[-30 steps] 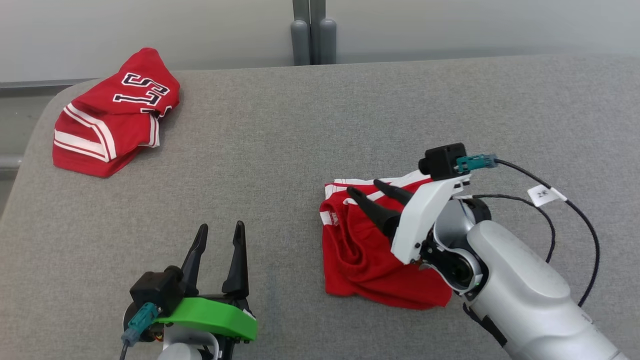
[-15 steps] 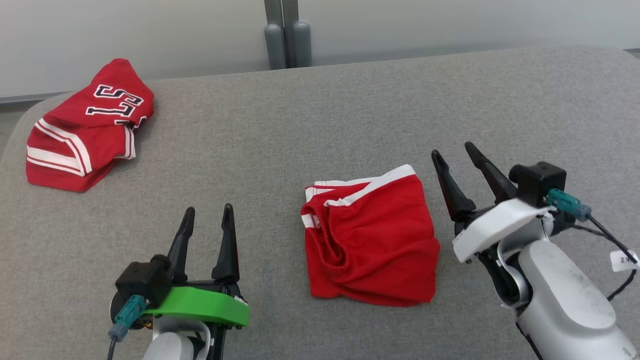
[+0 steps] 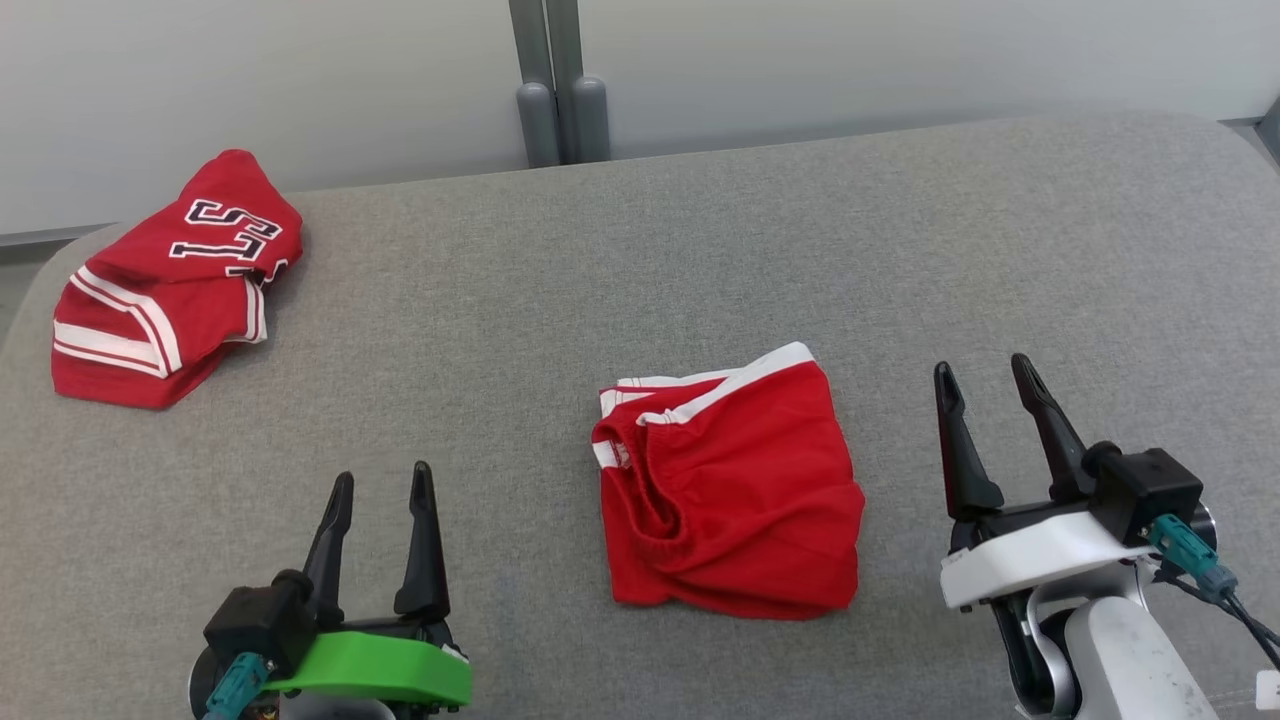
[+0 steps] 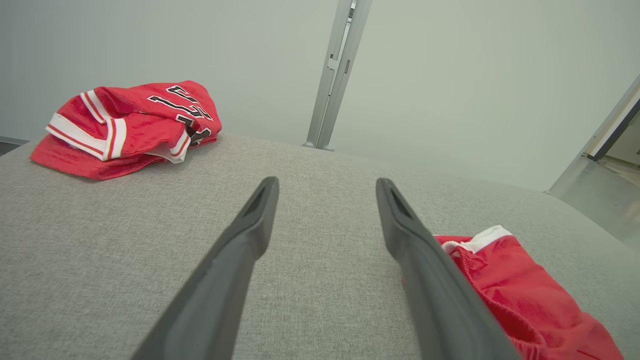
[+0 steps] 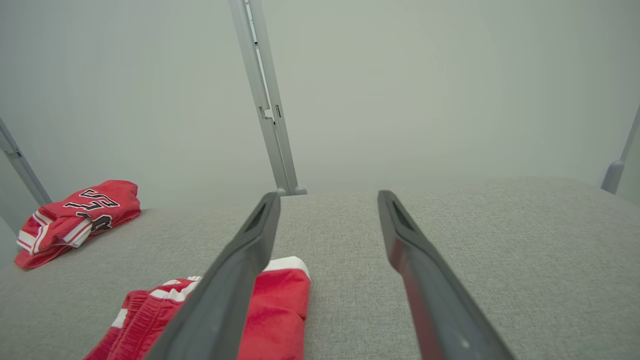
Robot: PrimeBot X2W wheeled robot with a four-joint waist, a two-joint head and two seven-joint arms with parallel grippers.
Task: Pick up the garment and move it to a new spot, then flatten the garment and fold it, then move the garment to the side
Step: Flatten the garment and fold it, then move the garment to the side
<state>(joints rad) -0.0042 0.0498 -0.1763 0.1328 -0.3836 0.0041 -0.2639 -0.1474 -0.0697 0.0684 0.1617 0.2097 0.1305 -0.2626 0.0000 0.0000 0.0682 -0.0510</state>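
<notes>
The garment [image 3: 730, 500] is a red piece with white trim, lying folded in a compact bundle on the grey padded surface [image 3: 640, 260], between my two grippers. My left gripper [image 3: 382, 475] stands open at the lower left, a hand's width left of the garment [image 4: 525, 300], with nothing between its fingers [image 4: 326, 181]. At the lower right my right gripper [image 3: 982, 365] is open and empty, just right of the garment [image 5: 280, 300] and clear of it; its fingertips frame bare surface [image 5: 328, 194].
A second red garment [image 3: 170, 280] with black-and-white lettering lies bunched at the far left corner [image 4: 130, 127] [image 5: 75, 215]. A grey metal post [image 3: 550, 80] rises behind the back edge against a pale wall. The surface's left edge curves away.
My right gripper has drawn back off the garment, to the right and toward me, leaving it lying free. The head camera has shifted. The left gripper stays open.
</notes>
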